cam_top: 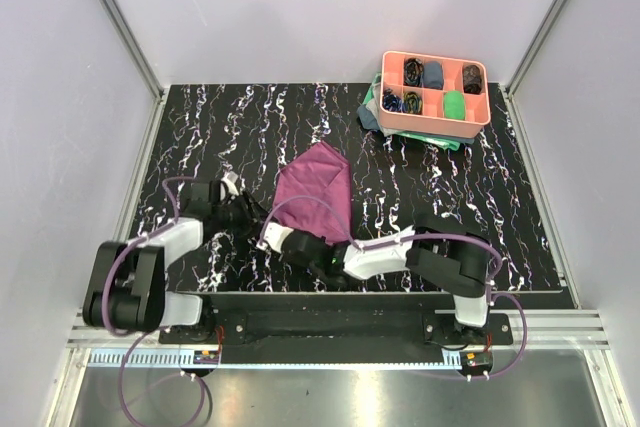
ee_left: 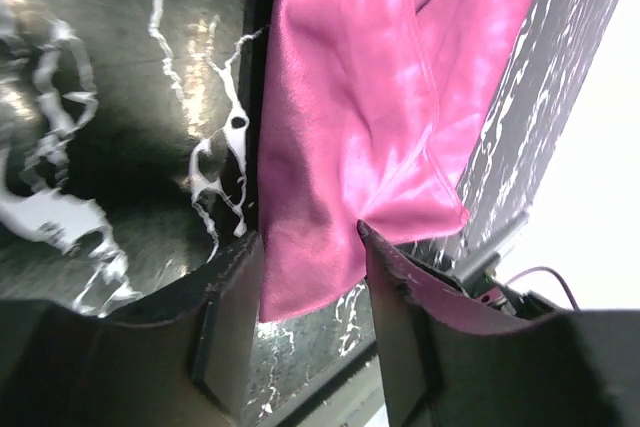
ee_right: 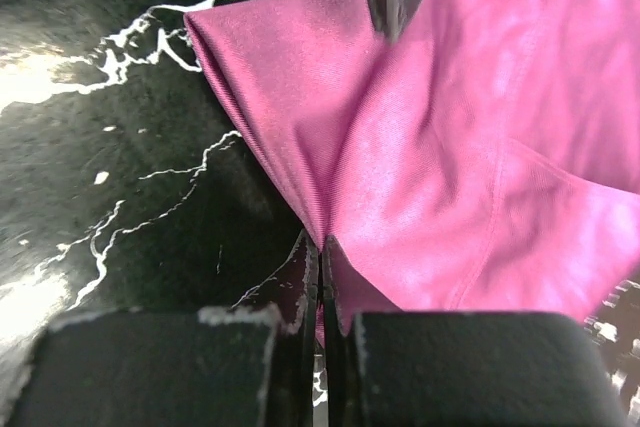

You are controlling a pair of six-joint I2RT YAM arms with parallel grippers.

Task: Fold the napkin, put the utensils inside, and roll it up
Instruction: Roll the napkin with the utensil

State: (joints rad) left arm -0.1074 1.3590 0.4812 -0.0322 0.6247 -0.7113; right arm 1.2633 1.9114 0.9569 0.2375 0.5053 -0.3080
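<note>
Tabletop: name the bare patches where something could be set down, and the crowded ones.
Bare: the table far-left of the napkin; also right of the napkin, nearer than the pink tray. Crowded: near edge, where left tool and right tool are at the napkin.

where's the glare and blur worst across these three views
Left wrist: the napkin reads washed-out shiny pink, the right edge of the frame is blown white, and the near fingers are soft. Right wrist: glare patches on the table, cloth weave sharp. Top external: evenly lit.
</note>
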